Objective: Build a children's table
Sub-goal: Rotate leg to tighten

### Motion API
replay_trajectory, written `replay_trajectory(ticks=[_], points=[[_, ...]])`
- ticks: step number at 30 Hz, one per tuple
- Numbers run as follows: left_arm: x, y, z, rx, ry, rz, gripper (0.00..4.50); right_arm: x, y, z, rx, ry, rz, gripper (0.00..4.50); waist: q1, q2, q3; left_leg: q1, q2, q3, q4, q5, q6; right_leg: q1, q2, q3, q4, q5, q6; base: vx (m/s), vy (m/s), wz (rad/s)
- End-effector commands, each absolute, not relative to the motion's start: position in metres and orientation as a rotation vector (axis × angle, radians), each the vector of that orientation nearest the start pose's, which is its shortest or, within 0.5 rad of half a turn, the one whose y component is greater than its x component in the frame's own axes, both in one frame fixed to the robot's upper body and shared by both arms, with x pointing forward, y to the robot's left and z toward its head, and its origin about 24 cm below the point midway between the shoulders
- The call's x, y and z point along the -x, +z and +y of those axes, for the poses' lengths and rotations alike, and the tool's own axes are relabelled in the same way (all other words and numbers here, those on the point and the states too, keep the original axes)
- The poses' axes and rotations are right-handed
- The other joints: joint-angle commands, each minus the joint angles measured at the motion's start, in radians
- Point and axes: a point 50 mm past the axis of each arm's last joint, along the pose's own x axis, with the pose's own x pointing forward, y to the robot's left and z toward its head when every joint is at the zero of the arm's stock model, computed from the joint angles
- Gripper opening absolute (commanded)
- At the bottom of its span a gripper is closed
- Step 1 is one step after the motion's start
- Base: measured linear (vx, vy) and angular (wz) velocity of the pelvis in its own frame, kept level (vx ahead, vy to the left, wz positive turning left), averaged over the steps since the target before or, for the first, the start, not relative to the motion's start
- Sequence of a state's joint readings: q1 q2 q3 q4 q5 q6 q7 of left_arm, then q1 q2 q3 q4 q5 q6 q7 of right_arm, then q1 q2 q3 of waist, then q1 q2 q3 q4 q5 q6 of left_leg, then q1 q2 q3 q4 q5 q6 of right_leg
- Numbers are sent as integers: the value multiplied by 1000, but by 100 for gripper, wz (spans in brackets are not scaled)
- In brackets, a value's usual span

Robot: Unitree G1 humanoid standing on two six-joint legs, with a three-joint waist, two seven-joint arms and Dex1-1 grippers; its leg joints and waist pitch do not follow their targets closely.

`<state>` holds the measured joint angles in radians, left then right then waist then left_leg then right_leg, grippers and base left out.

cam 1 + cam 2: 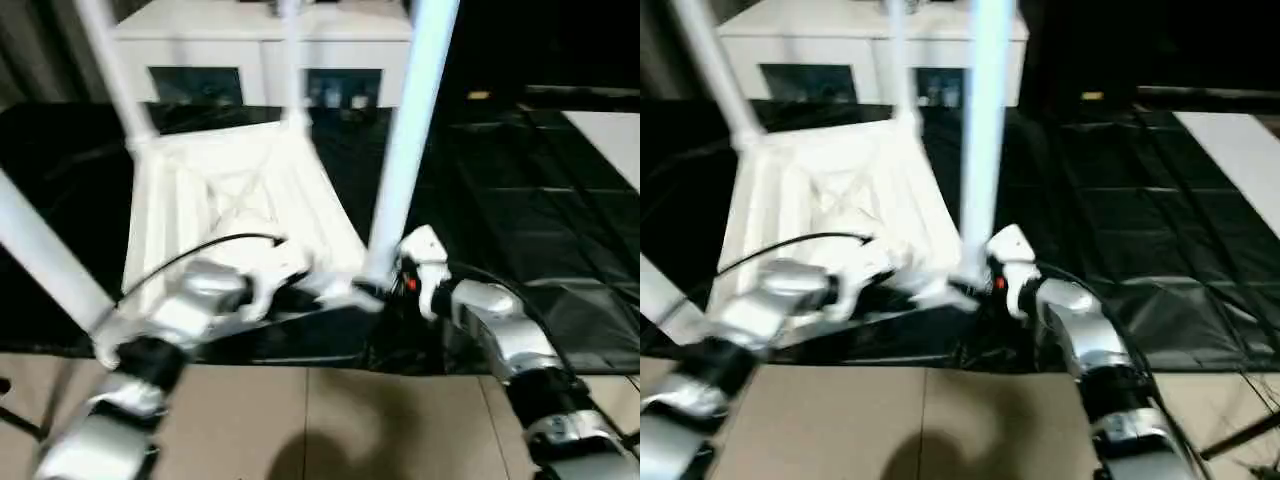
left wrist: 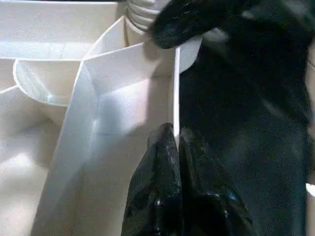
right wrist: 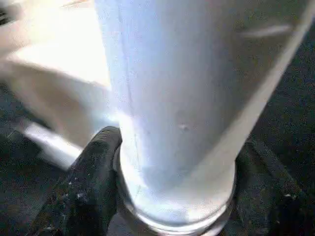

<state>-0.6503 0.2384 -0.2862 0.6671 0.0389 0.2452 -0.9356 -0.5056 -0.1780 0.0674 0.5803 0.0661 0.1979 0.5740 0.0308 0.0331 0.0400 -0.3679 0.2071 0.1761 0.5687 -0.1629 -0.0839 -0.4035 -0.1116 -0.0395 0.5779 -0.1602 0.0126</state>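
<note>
Pinching rim [image 2: 175, 98], right gripper [image 3: 167, 196] around leg [image 3: 172, 98]

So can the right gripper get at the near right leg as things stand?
Probably yes: the right gripper already sits at the base of that leg, a black finger on each side of the tube, with nothing between them.

text: none legible | labels: none | brands: none | numbers: none | signs: none
</note>
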Motion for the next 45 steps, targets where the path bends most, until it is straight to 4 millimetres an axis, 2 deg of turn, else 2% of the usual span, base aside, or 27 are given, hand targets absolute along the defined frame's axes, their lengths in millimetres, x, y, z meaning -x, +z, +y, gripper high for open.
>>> replay_trajectory(ticks=[1,3,5,6,7,9,10,12,13,15,16,19,22,25,26,28,29,30,32,33,35,36,37,40,41,42,45], points=[[-334,24,100,-287,-935,581,0,-336,31,-117,34,532,339,273,-2,-7,-55,12,-3,6,-71,-377,-6,28,-9,9,-80,-430,-154,0,0,0],[-341,23,87,-273,-838,574,0,-340,26,-108,64,357,352,272,-4,-11,-53,14,-8,3,-70,-395,-11,23,-10,4,-89,-499,-127,0,0,0],[-343,22,84,-303,-817,573,0,-340,24,-101,111,334,360,272,-5,-7,-53,14,-9,-1,-72,-408,-11,24,-8,0,-96,-530,-100,0,0,0],[-343,22,85,-328,-812,573,0,-340,24,-94,140,361,362,272,-4,-9,-53,14,-10,-1,-72,-418,-5,23,-8,0,-100,-533,-91,0,0,0],[-343,22,85,-336,-814,573,0,-340,24,-92,140,376,362,272,-4,-1,-52,14,-11,-3,-73,-433,0,22,-8,-1,-100,-540,-86,0,0,0],[-343,20,89,-377,-837,588,0,-338,26,-82,112,459,347,272,-6,-2,-51,13,-11,-4,-74,-455,4,21,-7,-4,-104,-549,-78,0,0,0],[-343,20,89,-377,-837,588,0,-338,26,-82,112,459,347,307,-6,-3,-52,14,-10,-4,-74,-459,5,21,-7,-4,-105,-551,-76,0,0,0],[-340,19,96,-417,-880,621,0,-338,33,-79,51,514,304,328,-6,-9,-52,12,-9,-4,-75,-456,9,21,-7,-4,-104,-544,-80,0,0,0],[-336,16,104,-438,-912,656,0,-339,39,-82,38,534,273,344,-3,-11,-54,9,-8,-5,-76,-449,14,24,-10,-3,-100,-533,-84,0,0,0],[-333,14,113,-448,-943,688,0,-342,46,-87,49,559,248,352,-9,-5,-53,-5,-4,-9,-83,-423,11,34,-11,-4,-91,-481,-98,0,0,0],[-332,14,114,-449,-947,691,0,-342,46,-88,48,564,246,352,-11,-7,-53,-5,-5,-9,-82,-429,13,34,-10,-5,-91,-486,-100,0,0,0],[-325,15,125,-471,-1052,728,0,-341,57,-99,89,709,230,389,-20,0,-55,0,-3,-8,-80,-439,14,33,-11,-2,-89,-453,-129,0,0,0],[-318,22,134,-487,-1159,734,0,-328,58,-113,201,912,238,389,-19,-3,-54,-3,3,-6,-79,-415,29,42,-11,0,-80,-390,-160,0,0,0],[-312,31,139,-522,-1276,696,0,-314,57,-125,256,1057,261,389,-11,-3,-60,7,6,2,-71,-369,45,36,-10,8,-73,-298,-205,19,-4,3],[-307,34,142,-517,-1325,699,0,-311,56,-129,256,1096,273,389,-13,-9,-61,2,7,4,-71,-334,51,43,-9,8,-65,-245,-225,54,-5,5],[-304,37,144,-512,-1361,698,0,-309,57,-132,257,1120,276,389,-10,-4,-62,3,8,4,-71,-314,55,42,-8,7,-60,-219,-238,27,-3,3],[-301,41,147,-499,-1388,691,0,-308,57,-133,248,1145,282,389,-9,1,-65,7,11,5,-68,-293,55,43,-8,8,-52,-168,-262,53,10,1],[-300,43,148,-487,-1388,682,0,-308,57,-134,252,1160,285,389,-6,6,-66,2,9,4,-67,-259,59,48,-6,6,-44,-116,-275,53,10,1],[-301,45,149,-481,-1379,675,0,-308,58,-134,253,1184,292,389,0,1,-68,8,10,7,-62,-237,67,46,-3,6,-40,-63,-290,0,0,0],[-301,45,149,-480,-1376,673,0,-307,58,-134,254,1192,294,389,8,4,-69,11,9,10,-60,-229,73,46,-4,7,-38,-43,-297,0,0,0],[-300,46,151,-477,-1372,670,0,-308,59,-131,249,1211,293,389,13,21,-67,11,7,9,-60,-231,69,48,-4,6,-37,-43,-295,0,0,0],[-300,47,151,-477,-1373,667,0,-309,59,-130,249,1213,293,373,11,12,-66,10,7,10,-62,-245,63,49,-4,6,-40,-57,-290,0,0,0],[-300,48,152,-471,-1375,658,0,-310,59,-126,250,1218,291,361,11,21,-67,10,6,9,-62,-252,58,50,-5,6,-38,-64,-289,0,0,0],[-300,48,152,-463,-1375,652,0,-310,57,-122,272,1250,302,342,5,11,-64,8,5,9,-65,-288,43,51,-5,6,-44,-118,-275,0,0,0],[-300,48,152,-465,-1373,653,0,-309,56,-122,277,1256,306,328,5,14,-64,10,6,8,-65,-293,38,50,-6,7,-45,-135,-271,0,0,0],[-301,48,152,-467,-1370,655,0,-308,56,-122,281,1265,311,316,5,10,-64,9,7,8,-65,-291,37,50,-7,8,-45,-140,-267,0,0,0],[-301,48,153,-469,-1361,662,0,-308,55,-123,289,1273,317,297,5,9,-65,10,6,8,-64,-275,41,50,-6,9,-44,-132,-266,0,0,0]])
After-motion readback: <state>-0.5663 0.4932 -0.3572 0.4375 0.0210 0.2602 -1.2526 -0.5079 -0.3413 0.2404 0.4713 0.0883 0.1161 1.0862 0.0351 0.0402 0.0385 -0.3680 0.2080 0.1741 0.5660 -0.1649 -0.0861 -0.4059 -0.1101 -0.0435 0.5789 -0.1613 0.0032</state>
